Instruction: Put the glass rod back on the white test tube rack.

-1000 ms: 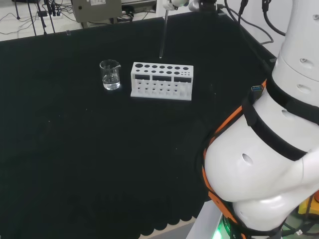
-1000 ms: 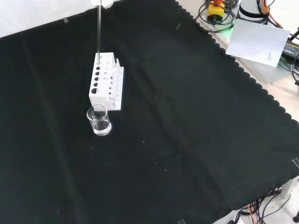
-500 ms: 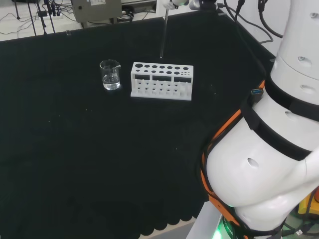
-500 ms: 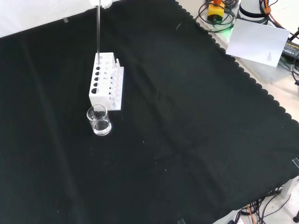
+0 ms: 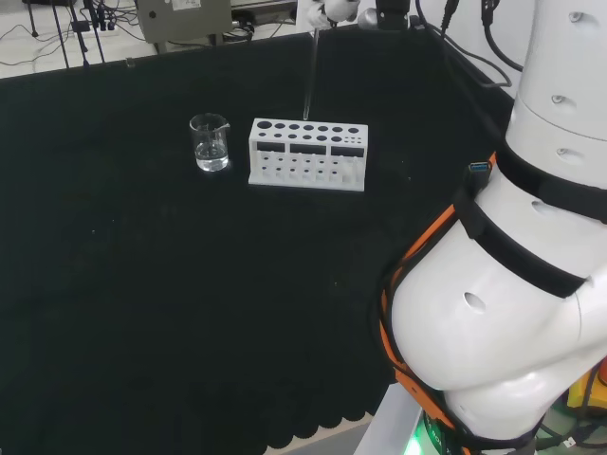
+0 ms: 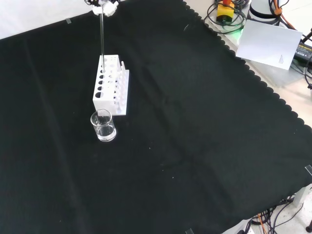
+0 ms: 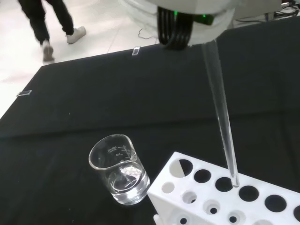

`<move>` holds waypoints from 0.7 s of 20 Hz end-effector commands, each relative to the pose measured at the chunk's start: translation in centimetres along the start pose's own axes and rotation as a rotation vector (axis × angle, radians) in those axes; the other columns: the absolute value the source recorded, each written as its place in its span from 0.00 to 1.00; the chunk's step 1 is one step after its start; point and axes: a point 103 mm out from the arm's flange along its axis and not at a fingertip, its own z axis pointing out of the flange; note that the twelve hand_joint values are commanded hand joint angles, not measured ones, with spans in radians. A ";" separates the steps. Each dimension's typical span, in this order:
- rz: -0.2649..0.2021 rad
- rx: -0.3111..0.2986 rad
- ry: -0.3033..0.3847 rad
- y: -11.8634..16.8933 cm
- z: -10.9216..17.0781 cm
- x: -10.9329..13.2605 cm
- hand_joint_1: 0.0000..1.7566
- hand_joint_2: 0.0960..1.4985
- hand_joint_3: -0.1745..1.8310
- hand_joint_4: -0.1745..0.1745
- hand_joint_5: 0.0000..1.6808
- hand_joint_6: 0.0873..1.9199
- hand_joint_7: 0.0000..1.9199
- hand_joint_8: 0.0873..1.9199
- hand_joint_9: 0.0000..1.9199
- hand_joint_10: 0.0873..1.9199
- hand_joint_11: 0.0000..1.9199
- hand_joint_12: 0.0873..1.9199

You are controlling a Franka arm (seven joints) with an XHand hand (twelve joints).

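The hand (image 6: 104, 8), pinching the glass rod (image 6: 102, 38), has come down. The rod's tip now sits between two holes at the top of the white test tube rack (image 6: 111, 86), so it still has to be lined up with one.

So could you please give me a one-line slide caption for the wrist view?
Glass rod tip poised between two holes of the white rack, beside a beaker.

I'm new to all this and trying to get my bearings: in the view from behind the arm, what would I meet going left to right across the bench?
Glass beaker → white test tube rack, with the glass rod held upright over it → the arm's big white links.
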 end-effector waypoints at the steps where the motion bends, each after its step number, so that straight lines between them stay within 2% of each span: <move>1: -0.003 0.002 -0.001 0.3 0.2 -0.1 0.75 0.50 0.30 0.00 0.81 0.00 0.64 0.48 0.96 0.24 0.70 0.50; 4: 0.003 0.010 -0.007 0.3 0.3 -0.2 0.75 0.50 0.30 0.00 0.81 0.00 0.64 0.48 0.96 0.24 0.70 0.50; 5: -0.035 0.011 0.004 0.3 0.4 -0.1 0.75 0.50 0.30 0.00 0.81 0.00 0.64 0.48 0.96 0.24 0.70 0.50; 6: -0.048 0.012 0.005 0.3 0.4 -0.1 0.75 0.50 0.30 0.00 0.81 0.00 0.64 0.48 0.96 0.24 0.70 0.50; 14: -0.004 0.018 0.002 0.3 0.6 -0.5 0.75 0.50 0.30 0.00 0.81 0.00 0.64 0.48 0.96 0.24 0.70 0.50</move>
